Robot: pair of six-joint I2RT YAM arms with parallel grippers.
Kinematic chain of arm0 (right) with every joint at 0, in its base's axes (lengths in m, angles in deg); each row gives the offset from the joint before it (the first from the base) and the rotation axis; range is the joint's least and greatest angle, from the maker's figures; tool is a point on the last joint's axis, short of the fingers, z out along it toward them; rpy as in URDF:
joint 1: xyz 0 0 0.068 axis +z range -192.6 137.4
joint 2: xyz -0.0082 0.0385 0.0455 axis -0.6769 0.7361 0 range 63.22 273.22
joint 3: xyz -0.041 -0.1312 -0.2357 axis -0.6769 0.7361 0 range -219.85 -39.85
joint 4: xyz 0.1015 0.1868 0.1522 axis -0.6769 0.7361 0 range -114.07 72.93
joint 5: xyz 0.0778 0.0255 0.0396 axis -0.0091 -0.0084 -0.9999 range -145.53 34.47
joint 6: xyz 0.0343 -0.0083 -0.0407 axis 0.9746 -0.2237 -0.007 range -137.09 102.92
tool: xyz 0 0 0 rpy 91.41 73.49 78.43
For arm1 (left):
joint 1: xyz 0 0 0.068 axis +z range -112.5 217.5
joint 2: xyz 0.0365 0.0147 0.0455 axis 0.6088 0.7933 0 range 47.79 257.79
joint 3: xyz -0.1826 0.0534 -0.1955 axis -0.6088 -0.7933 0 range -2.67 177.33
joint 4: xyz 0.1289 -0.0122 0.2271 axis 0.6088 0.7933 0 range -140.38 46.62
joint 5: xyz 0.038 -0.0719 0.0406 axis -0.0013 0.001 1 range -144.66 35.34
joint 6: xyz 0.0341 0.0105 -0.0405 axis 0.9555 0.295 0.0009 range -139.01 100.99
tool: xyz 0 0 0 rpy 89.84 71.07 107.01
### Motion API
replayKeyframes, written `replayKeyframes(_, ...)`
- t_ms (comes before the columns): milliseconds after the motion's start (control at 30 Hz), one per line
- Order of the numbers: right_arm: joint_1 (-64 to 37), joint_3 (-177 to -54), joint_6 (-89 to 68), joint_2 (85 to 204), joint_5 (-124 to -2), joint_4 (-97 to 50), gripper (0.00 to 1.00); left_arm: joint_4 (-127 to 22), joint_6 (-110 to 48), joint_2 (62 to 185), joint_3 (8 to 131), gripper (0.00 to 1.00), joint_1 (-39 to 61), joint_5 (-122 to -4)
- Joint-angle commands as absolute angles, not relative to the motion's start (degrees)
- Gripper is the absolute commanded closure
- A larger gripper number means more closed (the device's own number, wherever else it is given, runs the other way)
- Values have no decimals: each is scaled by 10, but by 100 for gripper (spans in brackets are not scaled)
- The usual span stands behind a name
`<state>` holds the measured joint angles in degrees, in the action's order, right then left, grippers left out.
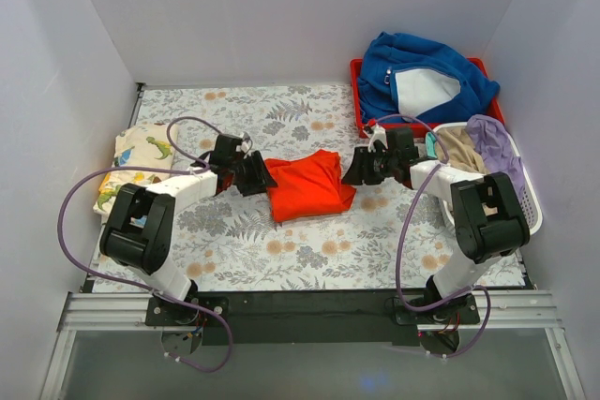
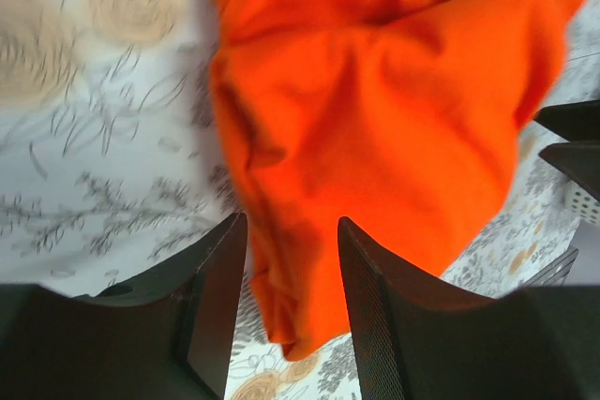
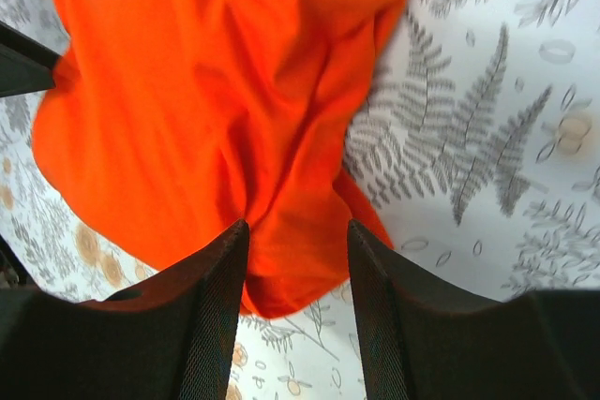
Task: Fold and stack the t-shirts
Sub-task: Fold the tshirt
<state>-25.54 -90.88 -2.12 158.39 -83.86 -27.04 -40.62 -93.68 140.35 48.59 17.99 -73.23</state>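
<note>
The orange-red t-shirt (image 1: pixel 305 186) lies bunched in a loose fold on the floral table cloth, mid-table. My left gripper (image 1: pixel 258 175) sits at its left edge and my right gripper (image 1: pixel 354 170) at its right edge. In the left wrist view the shirt (image 2: pixel 375 119) has a corner lying between the jaws of the left gripper (image 2: pixel 292 224), which stand apart without pinching it. The right wrist view shows the same: cloth (image 3: pixel 206 91) lies loose between the spread jaws of the right gripper (image 3: pixel 298 227). The cream dinosaur-print t-shirt (image 1: pixel 141 166) lies folded at the table's left edge.
A thick blue garment (image 1: pixel 422 77) fills a red tray (image 1: pixel 356 72) at the back right. A white basket (image 1: pixel 530 208) with beige and lilac clothes stands by the right arm. White walls close in three sides.
</note>
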Motion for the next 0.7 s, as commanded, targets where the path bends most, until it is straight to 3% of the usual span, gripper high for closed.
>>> replayKeyframes(0, -248, -890, -35, 1561, -864, -258, 47, -425, -966, 1364, 444, 58, 177, -741)
replayKeyframes(667, -178, -939, -25, 1674, -899, -258, 48, -476, -983, 1420, 459, 58, 154, -770)
